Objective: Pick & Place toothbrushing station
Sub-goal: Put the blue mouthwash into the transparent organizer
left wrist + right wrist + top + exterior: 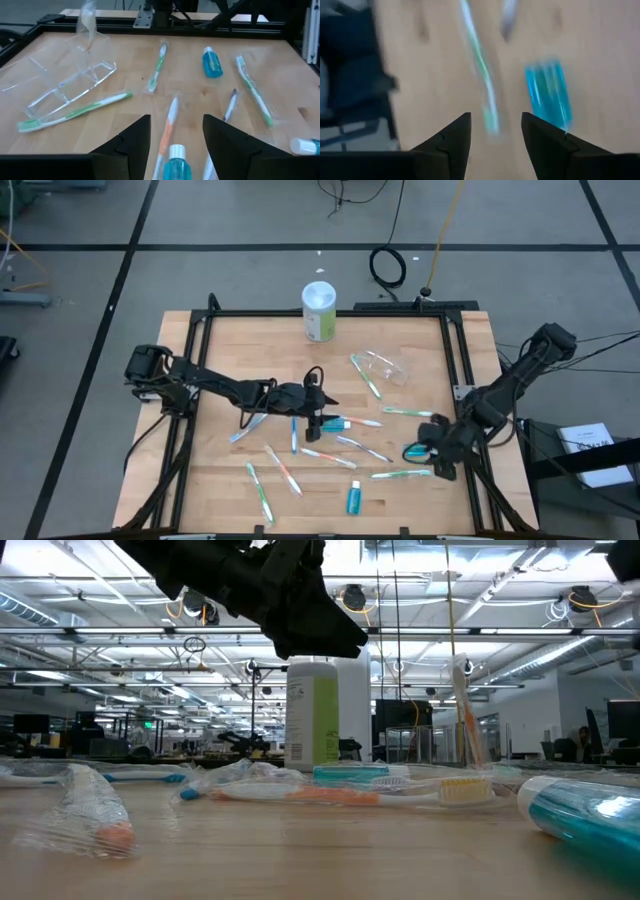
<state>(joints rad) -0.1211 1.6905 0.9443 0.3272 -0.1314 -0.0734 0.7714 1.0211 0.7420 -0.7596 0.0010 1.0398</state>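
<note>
Hovering mid-table, centre of the high view, left gripper (318,420) with fingers apart over a small teal tube (333,423) lying flat on the wood; same tube showing between those fingers in the wrist view, white cap up. Likely trouble: a smooth, rounded tube rolling or squirting sideways if pinched off-centre, and a wrapped orange-handled toothbrush (168,125) lying just beside it, easy to catch along with it. Moving quickly at the right edge of the high view, right gripper (437,452), fingers spread too, near a teal tube (416,451) and a green toothbrush (400,474); blurred wrist picture there, so contact impossible to judge. Sitting in the upper middle of the high view, clear toothbrush holder (385,365), thin glossy plastic, hard to see against the pale wood table (230,345) and prone to skidding when nudged. Scattered across the centre and lower half, slim brushes in crinkly film. Standing upright at the top, white-and-green canister (319,311), matte and cylindrical
</note>
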